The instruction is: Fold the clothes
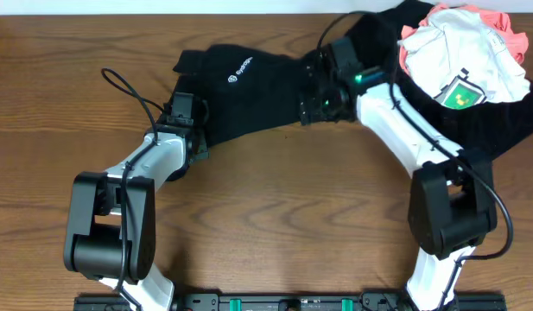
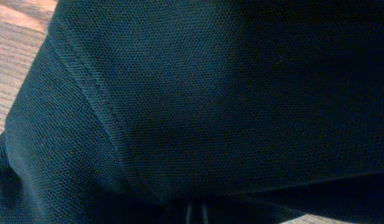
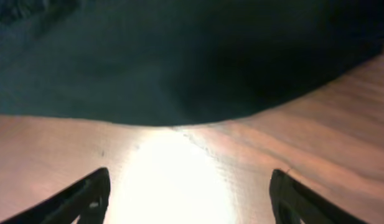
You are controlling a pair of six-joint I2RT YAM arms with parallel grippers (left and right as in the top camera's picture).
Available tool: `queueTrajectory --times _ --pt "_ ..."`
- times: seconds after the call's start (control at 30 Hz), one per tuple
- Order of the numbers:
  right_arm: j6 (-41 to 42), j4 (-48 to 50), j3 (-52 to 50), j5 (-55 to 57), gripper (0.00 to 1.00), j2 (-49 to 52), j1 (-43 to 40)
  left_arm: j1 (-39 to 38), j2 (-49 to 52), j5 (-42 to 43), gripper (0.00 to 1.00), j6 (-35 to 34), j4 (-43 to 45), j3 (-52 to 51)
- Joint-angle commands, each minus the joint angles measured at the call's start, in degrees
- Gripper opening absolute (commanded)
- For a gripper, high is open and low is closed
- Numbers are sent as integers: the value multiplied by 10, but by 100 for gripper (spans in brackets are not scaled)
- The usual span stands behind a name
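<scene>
A black shirt [image 1: 249, 86] with a small white round logo lies spread across the far middle of the table. My left gripper [image 1: 197, 130] sits at its lower left edge. In the left wrist view the black fabric [image 2: 198, 93] fills the frame and gathers into the shut jaws at the bottom. My right gripper [image 1: 307, 108] is at the shirt's right lower edge. It stands open, with dark fingers [image 3: 92, 196] on either side of bare, brightly lit wood. The shirt's hem [image 3: 179, 74] lies just ahead of the fingers, apart from them.
At the far right a pile of more clothes holds a white one with green print [image 1: 460, 86] on top, a coral-pink one [image 1: 508, 22] behind it and black fabric [image 1: 508, 121] beneath. Wooden table [image 1: 292, 216] stretches toward the near edge.
</scene>
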Motion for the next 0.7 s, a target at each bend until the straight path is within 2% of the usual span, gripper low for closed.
queueTrajectory --times 0.0,0.13,0.6,0.67 --pt "26 52 -30 -14 77 -2 6 8 10 12 6 -5 -10 -22" --pt "63 71 -34 -14 74 30 5 8 10 16 6 -5 -10 -22" --pt "89 183 -34 -10 75 96 6 8 10 16 6 -5 -10 -22" --pt "90 209 -34 -10 73 96 5 8 10 16 6 -5 -10 -22"
